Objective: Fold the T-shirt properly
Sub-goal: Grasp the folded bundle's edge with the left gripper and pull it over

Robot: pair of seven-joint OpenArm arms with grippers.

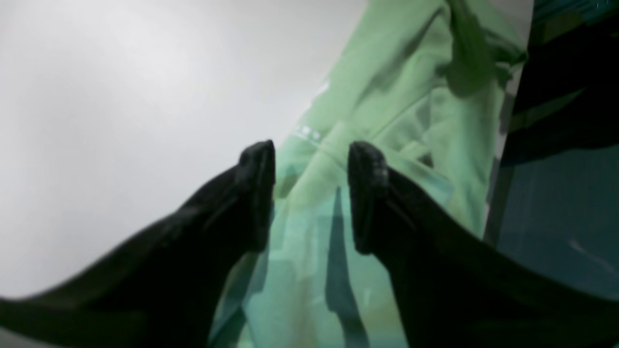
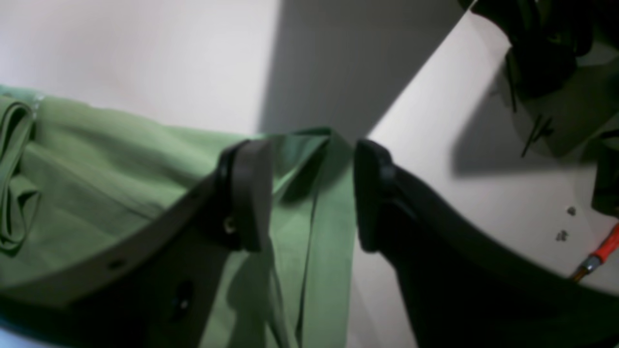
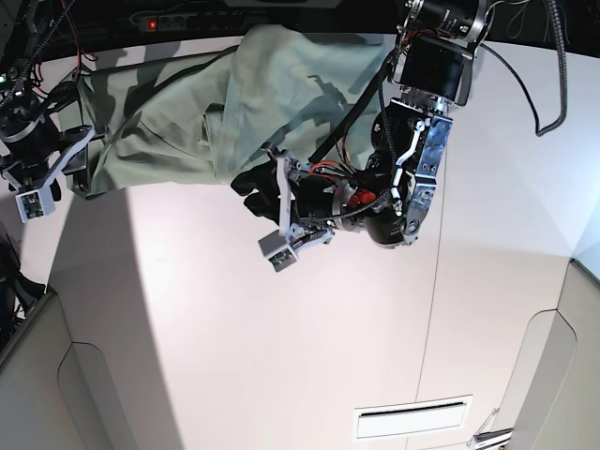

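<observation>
Through the left wrist view I see my left pincer (image 1: 311, 195) with its two black fingers apart and nothing between them. The pale sage-green cotton T-shirt (image 1: 411, 96) lies directly ahead of and under the gap, running away from me as a long rumpled band toward the far edge of the white worktop (image 1: 121, 121). The cloth below the fingertips is well clear of them, so they do not touch it.

The right wrist view shows my right pincer (image 2: 309, 193) also spread, holding nothing. A folded green edge of the shirt passes up through the gap between the fingers, with most of the fabric off to the left of the picture and bare worktop to the right. The pads are not brushing the cloth.

From the base view, the shirt is bunched in a wide, wrinkled heap along the far edge of the worktop, its long axis running across the picture. The left pincer (image 3: 251, 187) sits at the heap's near edge, around the middle; the right pincer (image 3: 64, 161) is at the heap's end on the picture's left. I judge both pincers are still well above the cloth, too high to close on an edge, and the folding is barely begun since the shirt is not yet spread flat.
</observation>
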